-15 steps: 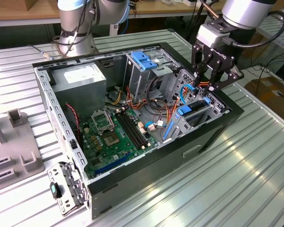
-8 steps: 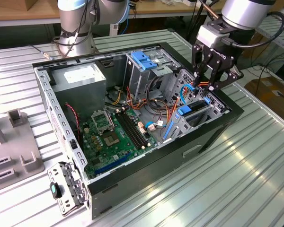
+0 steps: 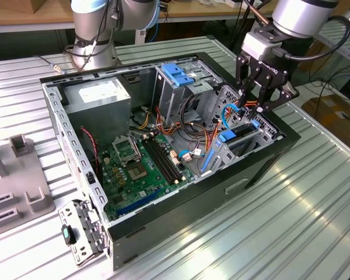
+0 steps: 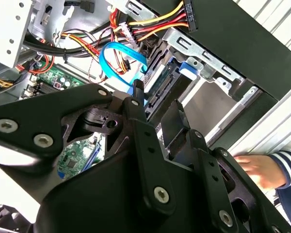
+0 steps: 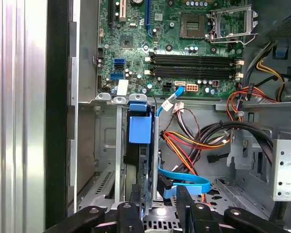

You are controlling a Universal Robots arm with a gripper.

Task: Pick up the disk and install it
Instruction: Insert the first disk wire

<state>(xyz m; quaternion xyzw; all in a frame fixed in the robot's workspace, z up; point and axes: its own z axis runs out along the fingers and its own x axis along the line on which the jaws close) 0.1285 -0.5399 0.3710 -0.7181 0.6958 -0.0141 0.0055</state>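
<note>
Evidently the picking-up is done and the installing step is in hand. The disk (image 5: 140,127) stands on edge in the drive bay (image 5: 106,145) of the open computer case (image 3: 163,233), at the end of the case nearest the counter's (image 3: 291,221) edge on the exterior view's right, with its blue carrier tab turned toward the motherboard (image 5: 184,63). The claw (image 3: 260,105) hangs over that bay. In both wrist views its fingers (image 5: 183,201) are spread and straddle the disk's outer end. A clear gap shows between the disk and one finger, so the claw is not pinching it. Whether the other finger touches the disk I cannot tell, nor whether the disk is fully home on its rails. A blue data cable (image 5: 184,182) loops just beside the disk, with a bundle of coloured power wires (image 5: 189,141) near it. A person's hand (image 4: 252,167) rests on the counter just outside the case wall. By my judgement, any further motion calls for keeping square to the bay's rails, holding the fingers off the cable loop, and staying inside the case wall, away from that hand.
</note>
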